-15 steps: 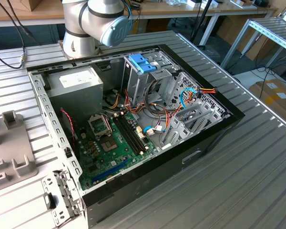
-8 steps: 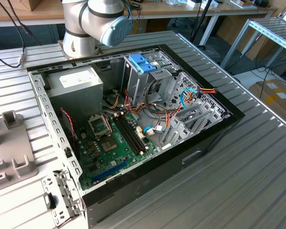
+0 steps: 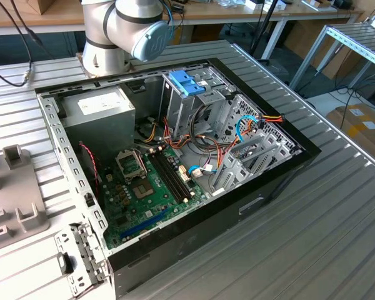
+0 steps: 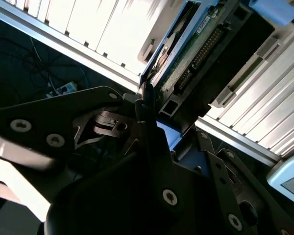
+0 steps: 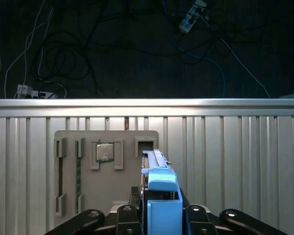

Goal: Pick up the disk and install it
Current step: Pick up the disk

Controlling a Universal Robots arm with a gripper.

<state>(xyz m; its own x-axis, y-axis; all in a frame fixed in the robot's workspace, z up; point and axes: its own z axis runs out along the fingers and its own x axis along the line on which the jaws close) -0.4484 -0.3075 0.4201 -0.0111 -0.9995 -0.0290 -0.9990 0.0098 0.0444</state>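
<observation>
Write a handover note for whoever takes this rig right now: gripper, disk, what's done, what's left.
Gripper: fingers shut on the disk, which stands on edge between them in the first wrist view.
Disk: held up over the grey fixture plate on the table, off to the side of the open computer case.
Done: pickup.
Left: installing. The disk is not yet in the case, where the drive cage stands under its light-blue bracket.
</observation>
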